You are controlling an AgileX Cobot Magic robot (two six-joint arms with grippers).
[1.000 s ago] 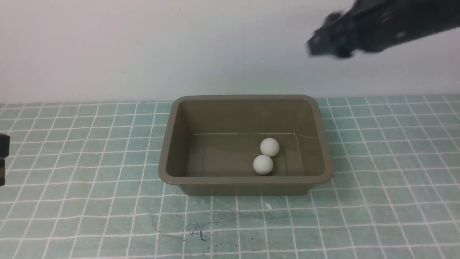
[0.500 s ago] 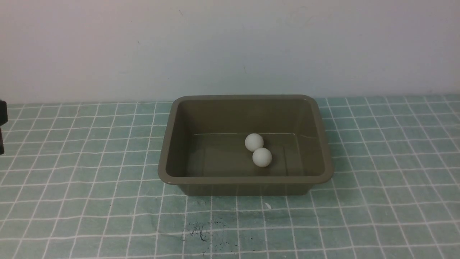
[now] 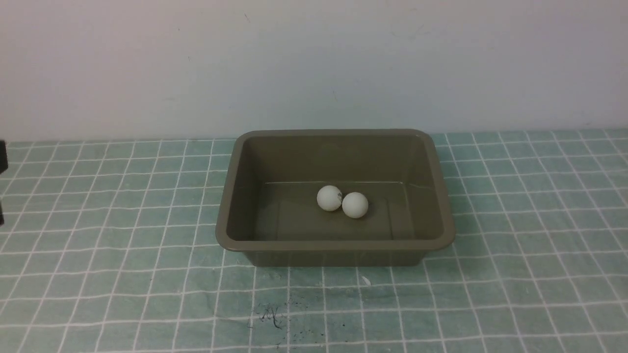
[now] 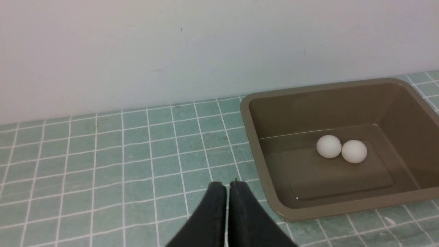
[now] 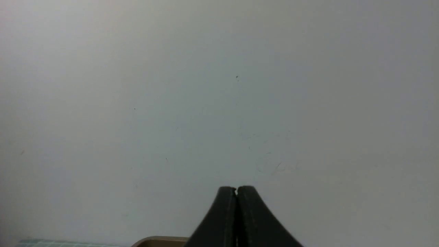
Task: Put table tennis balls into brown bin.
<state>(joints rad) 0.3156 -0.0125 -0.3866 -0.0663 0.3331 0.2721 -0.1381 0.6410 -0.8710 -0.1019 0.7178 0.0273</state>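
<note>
The brown bin stands at the middle of the table, near the wall. Two white table tennis balls lie touching on its floor: the left ball shows a tiny dark mark, the right ball is plain. The left wrist view also shows the bin with both balls inside. My left gripper is shut and empty, hanging over the tiled mat to the left of the bin. My right gripper is shut and empty, raised and facing the wall, with a bit of the bin's rim below it.
A teal mat with a white grid covers the table up to the white wall. A dark smudge marks the mat in front of the bin. A sliver of my left arm shows at the front view's left edge.
The right arm has risen out of the front view's top right. Both balls have rolled left across the bin's floor and now lie side by side. The left arm's edge shifted slightly upward.
</note>
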